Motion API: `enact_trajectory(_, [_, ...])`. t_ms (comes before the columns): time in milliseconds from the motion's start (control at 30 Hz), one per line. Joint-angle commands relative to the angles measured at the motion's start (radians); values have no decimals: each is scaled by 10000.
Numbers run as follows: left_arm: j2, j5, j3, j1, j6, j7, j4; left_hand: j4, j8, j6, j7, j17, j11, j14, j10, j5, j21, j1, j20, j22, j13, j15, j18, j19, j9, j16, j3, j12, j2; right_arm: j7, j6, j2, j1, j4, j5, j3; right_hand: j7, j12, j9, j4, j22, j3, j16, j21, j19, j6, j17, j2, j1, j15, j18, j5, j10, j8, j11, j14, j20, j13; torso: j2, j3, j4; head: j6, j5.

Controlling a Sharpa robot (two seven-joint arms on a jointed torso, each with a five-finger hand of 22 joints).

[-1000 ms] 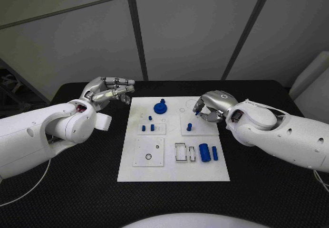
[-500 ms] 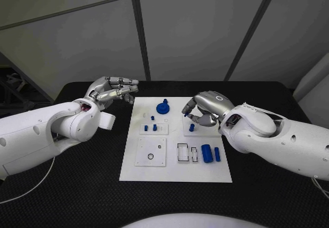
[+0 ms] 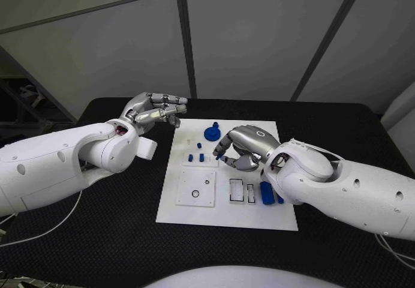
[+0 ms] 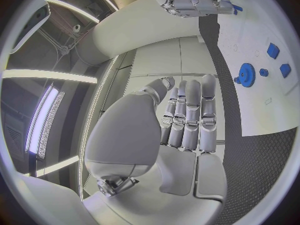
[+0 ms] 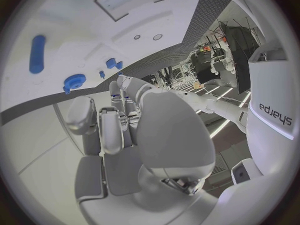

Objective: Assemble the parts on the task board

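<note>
Black table (image 3: 104,240) under grey wall panels. Left hand (image 3: 158,110) hovers off task board's far left corner, fingers nearly straight, holding nothing. Task board (image 3: 226,217), white, long axis running away from robot. Blue gear (image 3: 211,132) at far end; two short pegs (image 3: 196,158) upright. Right hand (image 3: 243,147) over board's middle, fingers curled down; it holds a small blue peg. Blue cylinder (image 3: 265,193) lies lengthwise along board.

right hand (image 3: 244,146) moved across the task board (image 3: 226,217) (toward its middle), fingers curled.

Task board (image 3: 226,216) smooth matt white; table (image 3: 104,240) rough black textured mat.
</note>
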Motion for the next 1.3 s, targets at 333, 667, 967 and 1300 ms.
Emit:
enact_trajectory(333, [126,22,8,14,42,-30,52,-19,-43,-56,52,-16,23,-16,-81,-53,-46,-37,37,-13,11,38,-107,-23,-12,-68,-28,71,63,219,819,489,-347,-270,317,-181,41,-84,9,-27,-6,-10,14,37,20,-1,-4,12,-162,-31,-132,-3,162,-31,-83,507,15,12,-5,18,-23,-142,219])
enact_trajectory(667, [160,22,9,15,64,-44,64,-13,-39,-55,54,-19,24,-14,-84,-53,-51,-46,41,-16,14,42,-108,-21,-9,-68,-33,80,73,49,1065,761,-418,-516,178,-275,47,-106,12,-32,6,-17,43,46,13,-21,29,33,-182,-25,-133,-41,144,-47,-78,511,23,22,6,24,-20,-231,286])
enact_trajectory(967, [169,22,9,16,79,-62,69,-13,-39,-55,54,-19,24,-14,-84,-53,-51,-46,41,-16,14,42,-108,-21,-9,-68,-33,80,73,-153,1169,884,-430,-594,-73,-287,61,-137,13,-37,14,-20,63,53,4,-53,47,56,-202,-15,-133,-63,110,-71,-64,512,31,31,3,23,-27,-273,289])
enact_trajectory(1300, [178,22,9,16,114,-76,66,-6,-37,-57,57,-25,28,-11,-92,-53,-59,-62,46,-21,17,47,-107,-20,-7,-67,-43,92,78,-343,1430,976,-432,-650,-304,-294,67,-148,17,-30,18,-36,69,55,-2,-58,48,68,-231,-8,-133,-93,103,-78,-60,511,39,40,-10,25,-20,-324,284])
